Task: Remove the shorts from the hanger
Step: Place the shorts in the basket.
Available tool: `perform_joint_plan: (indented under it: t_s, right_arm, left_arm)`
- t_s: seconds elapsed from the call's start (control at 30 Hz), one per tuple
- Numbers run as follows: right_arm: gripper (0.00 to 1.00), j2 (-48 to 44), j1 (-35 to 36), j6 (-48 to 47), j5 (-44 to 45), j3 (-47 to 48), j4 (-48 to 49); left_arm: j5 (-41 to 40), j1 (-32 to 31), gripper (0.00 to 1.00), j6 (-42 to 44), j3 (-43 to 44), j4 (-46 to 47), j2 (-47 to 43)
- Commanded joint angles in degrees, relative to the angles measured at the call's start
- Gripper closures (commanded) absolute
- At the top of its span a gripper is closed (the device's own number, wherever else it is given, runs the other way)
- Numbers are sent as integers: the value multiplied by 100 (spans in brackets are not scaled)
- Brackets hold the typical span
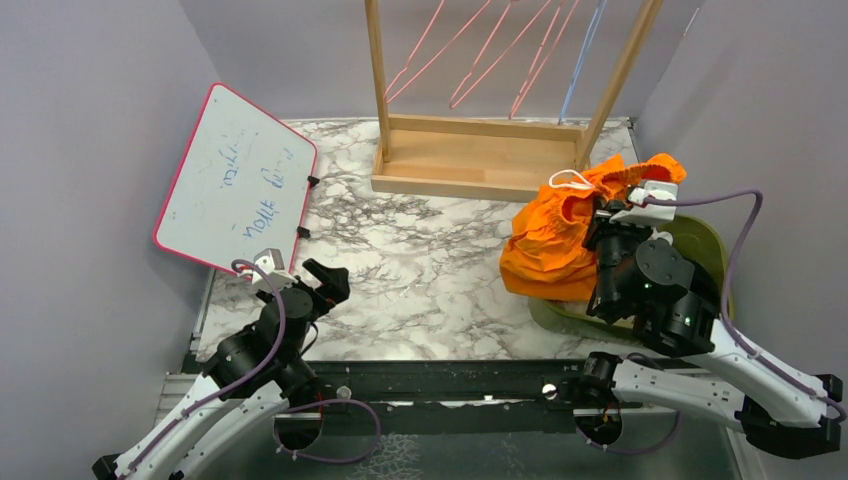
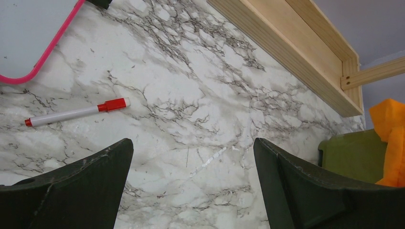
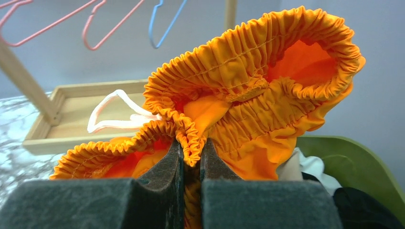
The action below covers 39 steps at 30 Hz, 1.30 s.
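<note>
The bright orange shorts [image 1: 553,236] hang bunched at the right of the table, partly over the green bin [image 1: 706,245]. My right gripper [image 3: 192,143] is shut on their gathered elastic waistband [image 3: 258,71], and a white drawstring [image 3: 114,114] loops out to the left. In the top view that right gripper [image 1: 612,216] sits against the cloth's right side. Pink hangers [image 1: 480,50] and a blue hanger [image 1: 582,55] hang bare on the wooden rack. White cloth [image 3: 313,167] and black cloth [image 3: 360,210] lie in the bin [image 3: 356,160]. My left gripper [image 1: 326,281] is open and empty over the marble.
The wooden rack's base tray [image 1: 470,160] stands at the back middle. A pink-rimmed whiteboard [image 1: 235,180] leans at the left. A red-capped marker [image 2: 76,113] lies on the marble ahead of the left gripper [image 2: 192,145]. Grey walls close in both sides.
</note>
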Motion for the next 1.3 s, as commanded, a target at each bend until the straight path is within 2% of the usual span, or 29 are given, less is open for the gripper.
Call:
perform_joint_plan:
  t_s: [0.0, 0.1, 0.17, 0.23, 0.33, 0.37, 0.43, 0.47, 0.5, 0.53, 0.57, 0.63, 0.7, 0.77, 0.87, 0.9, 1.0, 1.13, 1.27]
  right_arm:
    - [99, -80, 26, -471, 853, 173, 541]
    - [99, 260, 22, -743, 820, 126, 605]
    - [99, 523, -46, -472, 871, 198, 176]
    - [99, 632, -461, -232, 533, 211, -60]
    - [98, 834, -1550, -1121, -415, -317, 1296]
    - [98, 1019, -1900, -839, -555, -256, 969]
    - [98, 1184, -2541, 342, -651, 248, -440]
    - [97, 1075, -2880, 749, -886, 451, -699]
    - [97, 869, -3117, 895, -1165, 508, -635]
    - [98, 693, -3252, 663, -1370, 439, -235]
    - [98, 593, -3270, 446, -1293, 459, -135]
    - [97, 659, -3280, 310, -691, 747, -432]
    - [96, 627, -3280, 334, -474, 1112, -771]
    - [97, 390, -3281, 52, -295, 1200, -488]
    - [97, 98, -3280, -942, -192, 895, 458]
    - [97, 69, -3280, -935, -194, 832, 360]
    - [96, 234, -3280, 259, -404, 698, -797]
    - [96, 781, -3280, 2227, -1492, 660, -2408]
    - [96, 1177, -3280, 2618, -1817, 264, -2282]
  left_arm:
    - [75, -35, 1, 82, -53, 126, 46]
    - [97, -35, 1, 104, -56, 152, 62]
    - [123, -36, 1, 125, -30, 153, 92]
    - [159, -28, 1, 126, -20, 155, 96]
    - [174, -36, 1, 118, -49, 171, 85]
    - [172, -31, 1, 124, -60, 187, 81]
    - [171, -36, 1, 155, -40, 198, 82]
    - [186, -34, 1, 161, -34, 197, 81]
    - [185, -35, 1, 166, -35, 196, 77]
    - [175, -36, 1, 155, -51, 199, 65]
    - [170, -35, 1, 153, -67, 206, 57]
    - [163, -35, 1, 189, -79, 235, 56]
    - [176, -36, 1, 234, -73, 266, 70]
    - [193, -35, 1, 248, -73, 283, 88]
    - [237, -34, 1, 253, -80, 303, 90]
    - [242, -36, 1, 250, -85, 302, 80]
    - [251, -36, 1, 241, -102, 299, 23]
    - [298, -32, 1, 232, -99, 306, -48]
    - [351, -33, 1, 224, -86, 298, -105]
